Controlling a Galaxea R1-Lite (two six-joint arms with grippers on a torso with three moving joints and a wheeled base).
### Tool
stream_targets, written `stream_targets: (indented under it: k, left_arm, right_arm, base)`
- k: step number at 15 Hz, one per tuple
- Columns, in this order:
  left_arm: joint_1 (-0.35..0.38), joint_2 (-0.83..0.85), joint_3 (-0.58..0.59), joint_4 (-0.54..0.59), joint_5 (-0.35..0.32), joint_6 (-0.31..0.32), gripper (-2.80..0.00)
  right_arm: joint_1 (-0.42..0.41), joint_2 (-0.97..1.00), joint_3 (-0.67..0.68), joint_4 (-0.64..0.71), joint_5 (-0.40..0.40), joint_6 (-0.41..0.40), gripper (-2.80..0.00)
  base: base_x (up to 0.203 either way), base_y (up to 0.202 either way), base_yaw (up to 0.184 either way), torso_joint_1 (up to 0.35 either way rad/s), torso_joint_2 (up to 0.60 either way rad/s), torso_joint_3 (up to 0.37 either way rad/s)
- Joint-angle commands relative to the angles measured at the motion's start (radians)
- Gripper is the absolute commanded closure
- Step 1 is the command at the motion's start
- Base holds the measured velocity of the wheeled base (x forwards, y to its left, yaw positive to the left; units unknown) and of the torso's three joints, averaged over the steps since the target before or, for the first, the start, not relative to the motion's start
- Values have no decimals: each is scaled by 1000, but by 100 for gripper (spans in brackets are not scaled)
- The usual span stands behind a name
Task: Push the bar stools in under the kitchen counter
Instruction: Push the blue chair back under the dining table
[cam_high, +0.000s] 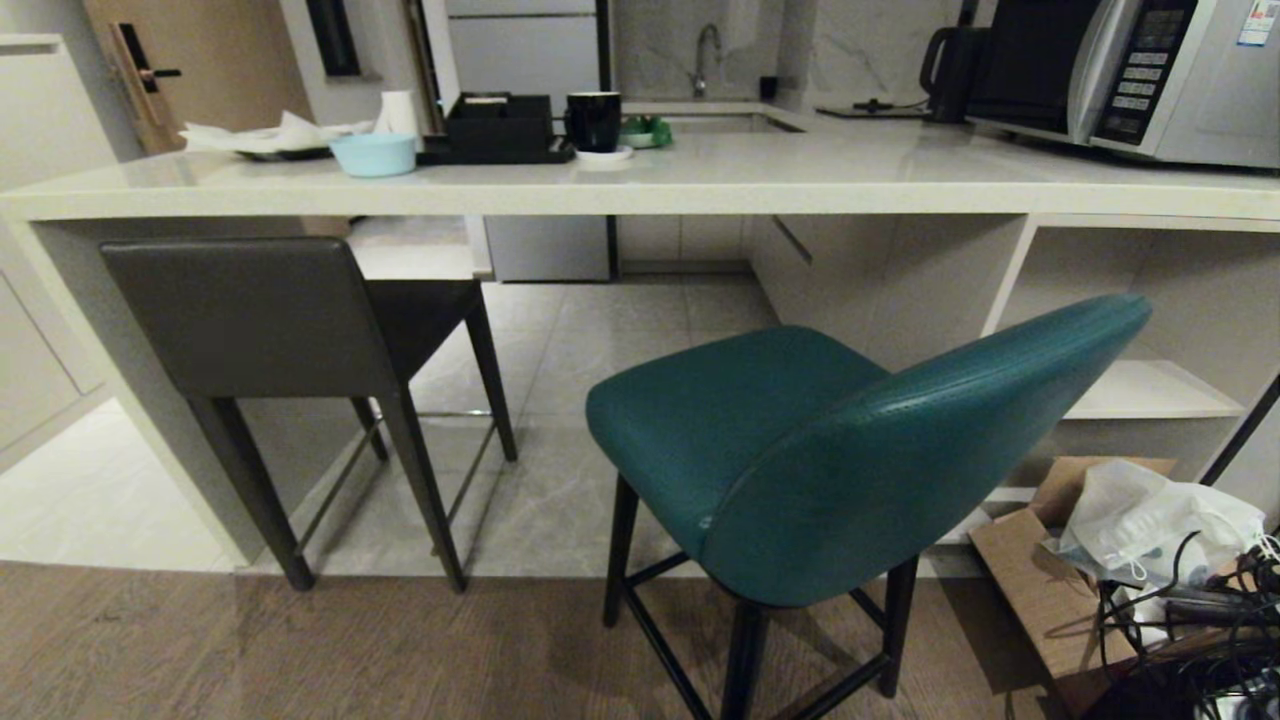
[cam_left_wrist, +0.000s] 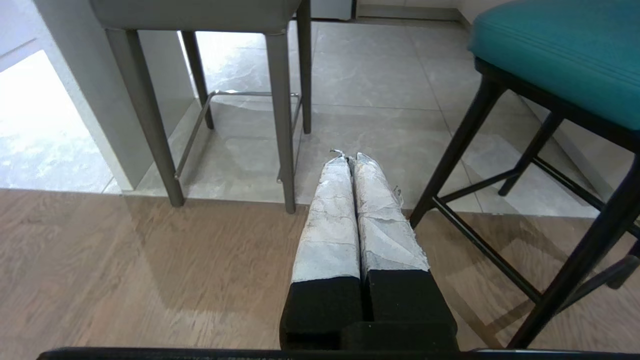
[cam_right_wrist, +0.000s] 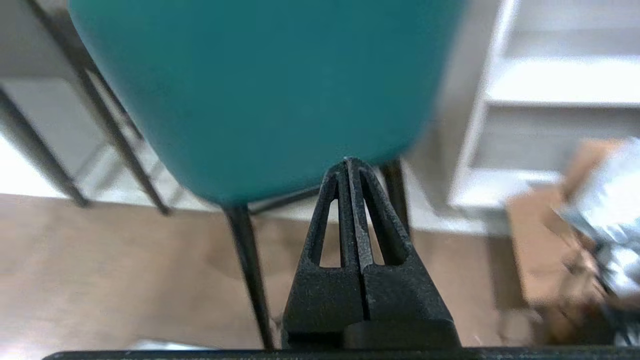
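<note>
On the left, the dark grey stool (cam_high: 270, 330) stands tucked partly under the table (cam_high: 700, 185), its boxy back facing the camera and its seat reaching in beneath the off-white top; its tapered legs stand where the wood floor meets the tiles, just beside the slab side panel. The left tool (cam_left_wrist: 351, 162), its fingers wrapped in white tape and pressed together with nothing between them, hangs low over the wood floor between the two stools.

On the table above the grey stool lie crumpled white paper on a dark plate (cam_high: 270, 138), a pale blue bowl (cam_high: 373, 154) whose inside cannot be seen, a white cup behind it, a black tray (cam_high: 497, 135) carrying a black box, and a black mug (cam_high: 594, 121) on a white saucer. A sink and tap sit further back.

The teal stool (cam_high: 800, 440) stands partly on the wood floor and partly on the tiles, the front of its seat reaching in at the table edge, and is turned at an angle: its seat points to the left and toward the table, and its curved back runs to the right, toward the open white shelves (cam_high: 1150, 390). The right tool (cam_right_wrist: 348, 162), black fingers pressed together and empty, sits just behind the lower edge of the teal back; contact cannot be told.

At far right a black kettle and a silver microwave (cam_high: 1130, 70) stand on the table; the microwave's button labels are too small to read. Below, on the floor, an open cardboard box (cam_high: 1040, 590) holds a white plastic bag (cam_high: 1150, 525) and tangled black cables.
</note>
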Motion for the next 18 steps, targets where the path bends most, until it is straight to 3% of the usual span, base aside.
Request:
stream_targets:
  k: [1, 3, 6, 9, 12, 18]
  left_arm:
    - [0, 2, 0, 0, 0, 0, 0]
    - [0, 2, 0, 0, 0, 0, 0]
    - [0, 2, 0, 0, 0, 0, 0]
    - [0, 2, 0, 0, 0, 0, 0]
    - [0, 0, 0, 0, 0, 0, 0]
    - [-1, 0, 0, 0, 0, 0, 0]
  right_arm:
    - [42, 339, -73, -151, 35, 16, 0]
    - [195, 505, -113, -256, 50, 20, 0]
    - [409, 738, -136, -430, 7, -8, 0]
    - [547, 925, -150, -527, -29, -48, 0]
    - [598, 1090, -175, -605, -38, -61, 0]
    - [609, 1372, -312, -851, -85, -89, 0]
  base:
    - [0, 0, 0, 0, 0, 0]
    - [0, 0, 0, 0, 0, 0]
    - [0, 0, 0, 0, 0, 0]
    - [0, 0, 0, 0, 0, 0]
    - [0, 0, 0, 0, 0, 0]
    - [0, 0, 0, 0, 0, 0]
